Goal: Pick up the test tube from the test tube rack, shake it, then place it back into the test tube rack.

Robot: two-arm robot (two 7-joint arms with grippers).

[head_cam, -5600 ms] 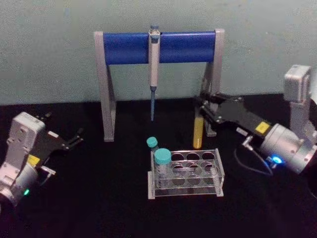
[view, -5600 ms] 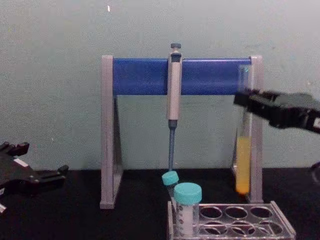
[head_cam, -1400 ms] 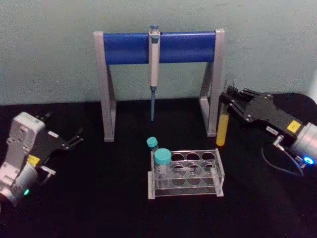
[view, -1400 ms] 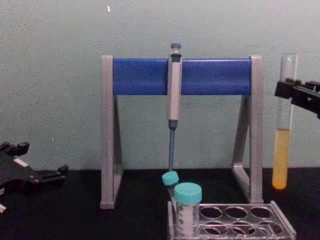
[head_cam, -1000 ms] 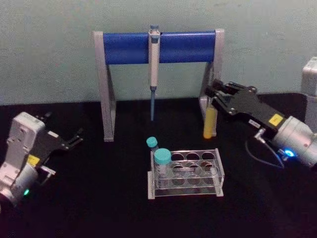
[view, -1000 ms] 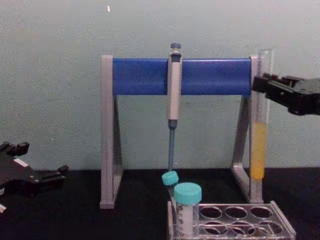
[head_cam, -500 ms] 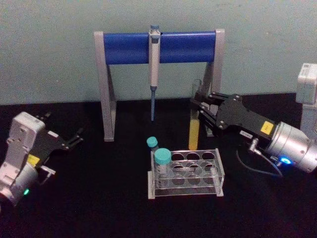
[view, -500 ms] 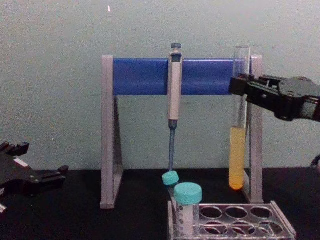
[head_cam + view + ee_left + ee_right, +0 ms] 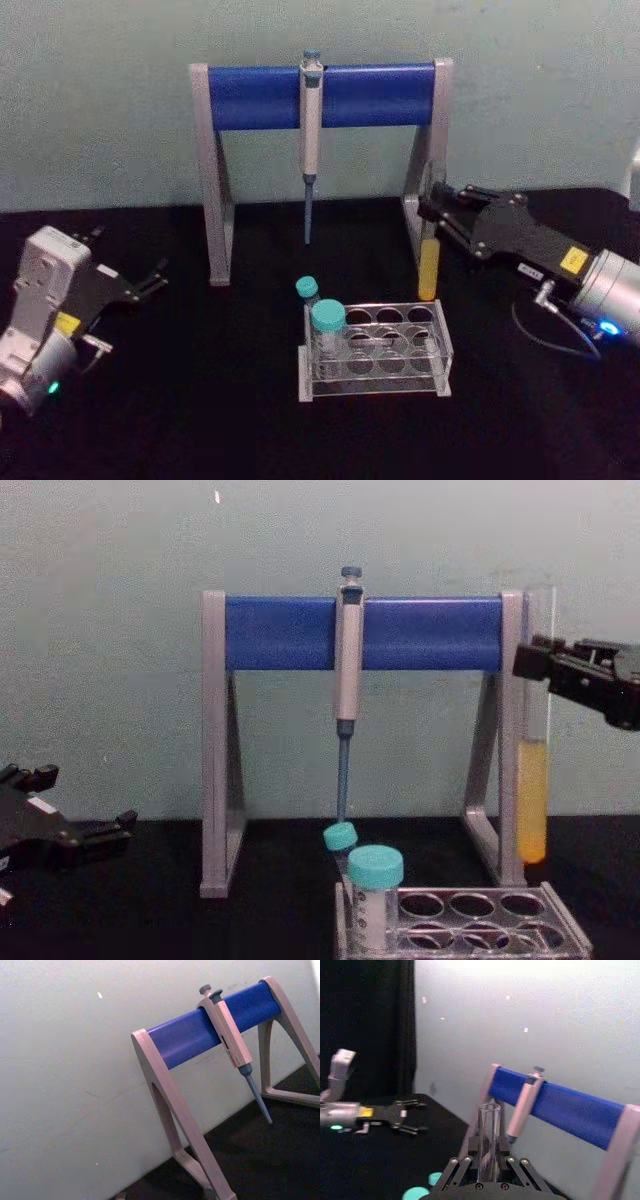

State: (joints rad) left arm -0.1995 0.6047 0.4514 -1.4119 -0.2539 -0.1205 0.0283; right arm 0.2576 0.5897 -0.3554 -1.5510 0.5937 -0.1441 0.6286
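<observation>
Chest view: right gripper [image 9: 528, 668] clamps the test tube [image 9: 533, 780] behind the rack [image 9: 480, 926], left gripper [image 9: 128, 258] parked with fingers spread; shake gently and upright, since the tube has no cap.

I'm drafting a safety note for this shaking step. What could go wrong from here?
1. The test tube is uncapped; held upright by the right gripper, its yellow liquid might splash out in shaking.
2. It appears close to the pipette stand, by its right leg, so a swing could knock glass against it.
The left gripper sits parked at the left, open.
</observation>
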